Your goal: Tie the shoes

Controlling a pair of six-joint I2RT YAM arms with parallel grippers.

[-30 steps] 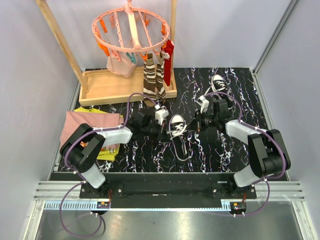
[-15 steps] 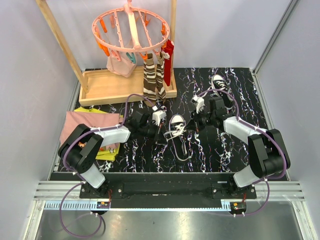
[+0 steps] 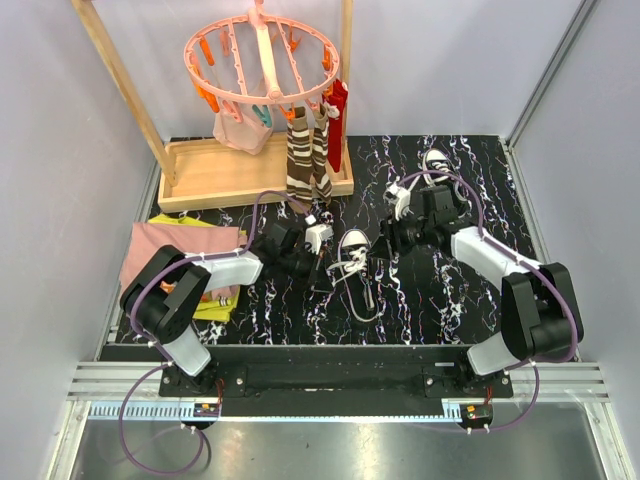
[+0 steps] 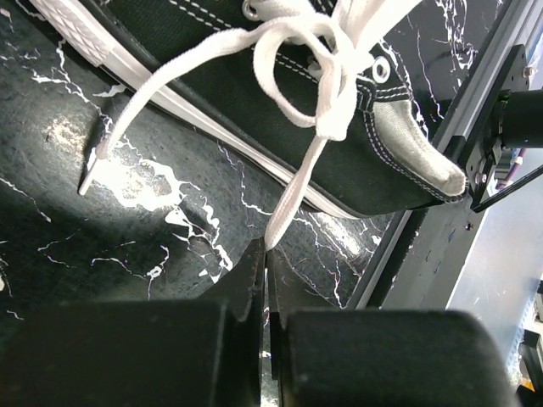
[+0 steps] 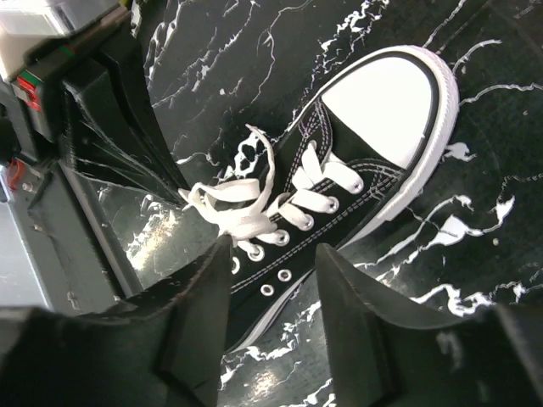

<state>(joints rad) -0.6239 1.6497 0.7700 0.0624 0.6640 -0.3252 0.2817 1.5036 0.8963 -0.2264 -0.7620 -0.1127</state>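
Shoes [image 3: 353, 252]: two, black canvas with white toes (second shoe [image 3: 437, 160] sits near the far edge). Brown striped socks [image 3: 300, 165]: two, hanging. Red hanging piece [image 3: 337, 108]: one. Pink peg hanger [image 3: 262, 60]: one. Wooden rack [image 3: 225, 175]: one. Folded cloths [image 3: 175, 250]: two visible, pink over yellow. Robot arms [image 3: 225, 268]: two.

Centre sneaker [image 3: 355, 262] and far sneaker [image 3: 437, 160]: black canvas, white toe caps, white soles. Laces [image 4: 335, 93]: white. Table [image 3: 440, 300]: black, white marble veining. Socks [image 3: 305, 165]: brown with cream stripes. Hanger ring [image 3: 262, 60]: pink; clips [image 3: 207, 98] orange. Folded cloths [image 3: 170, 250]: pink, yellow.
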